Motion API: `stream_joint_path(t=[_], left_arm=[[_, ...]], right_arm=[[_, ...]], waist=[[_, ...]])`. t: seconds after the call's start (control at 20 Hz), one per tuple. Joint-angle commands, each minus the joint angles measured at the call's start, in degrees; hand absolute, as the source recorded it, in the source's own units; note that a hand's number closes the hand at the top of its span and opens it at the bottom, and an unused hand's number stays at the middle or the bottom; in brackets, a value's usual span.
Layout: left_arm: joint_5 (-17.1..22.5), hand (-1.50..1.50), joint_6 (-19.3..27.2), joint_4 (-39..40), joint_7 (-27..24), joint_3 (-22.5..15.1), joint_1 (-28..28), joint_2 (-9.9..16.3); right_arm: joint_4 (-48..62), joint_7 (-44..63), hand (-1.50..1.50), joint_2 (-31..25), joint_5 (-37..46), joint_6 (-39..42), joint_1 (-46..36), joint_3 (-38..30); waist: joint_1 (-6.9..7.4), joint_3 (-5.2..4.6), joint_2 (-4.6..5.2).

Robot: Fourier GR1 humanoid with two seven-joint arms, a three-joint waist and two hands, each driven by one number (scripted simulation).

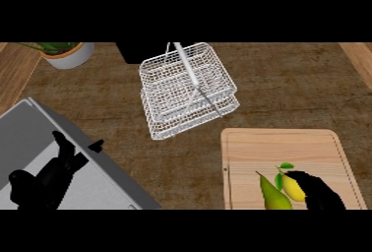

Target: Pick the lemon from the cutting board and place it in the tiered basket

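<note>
Broadly, a brown counter top (291, 88) filling the head view, with pale wood strips along its left and right edges. At lower left, a large grey box-like object, slanted, its rim running diagonally. Above centre, a white wire tiered basket (169, 83), two mesh trays stacked and tilted, a white handle rising from the middle; nothing seen inside. At lower right, a light wooden cutting board (280, 147), well apart from the basket. At top left, a white pot with a green plant (67, 52), cut by the view's edge.

Over the grey object, the left hand (54, 172): black, fingers straight and spread, thumb out to the side, holding nothing. Near the board's lower edge, the right hand (320, 194): black, fingers curled against the right side of the lemon (292, 188); cannot tell whether pinched or only touched. Lemon still lying on the board, yellow, with a small green leaf on top. Just left of it, touching or nearly so, a green pear (274, 194), stem pointing up-left.
</note>
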Motion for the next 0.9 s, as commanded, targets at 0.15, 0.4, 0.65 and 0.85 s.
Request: stream_joint_path(t=[0.15, 0.4, 0.65, 0.85], left_arm=[[3.79, 0.00, 0.15, 4.40, 0.83, -0.28, -9.47, -6.56], [3.72, 0.00, 0.30, 1.94, 2.07, -1.53, -9.41, -6.17], [4.01, 0.00, -0.09, 3.61, -0.61, 0.16, -7.25, -5.61], [3.20, 0.00, 1.41, 2.50, 1.48, 0.63, -7.14, -5.90]], right_arm=[[0.92, 2.36, 1.50, 3.41, 2.47, 0.22, -5.10, 0.61], [0.87, 7.26, 1.50, -0.56, 2.15, 18.19, -9.98, 2.06], [-9.28, 7.86, 1.50, 0.85, -3.87, 21.62, -8.93, 0.70], [-15.91, 7.96, 1.50, 3.86, -8.14, 21.78, -6.78, 0.02]], waist=[[0.30, -2.24, 1.46], [1.62, -2.27, 1.86], [0.36, -2.39, 1.45], [-1.81, -2.37, 1.30]])
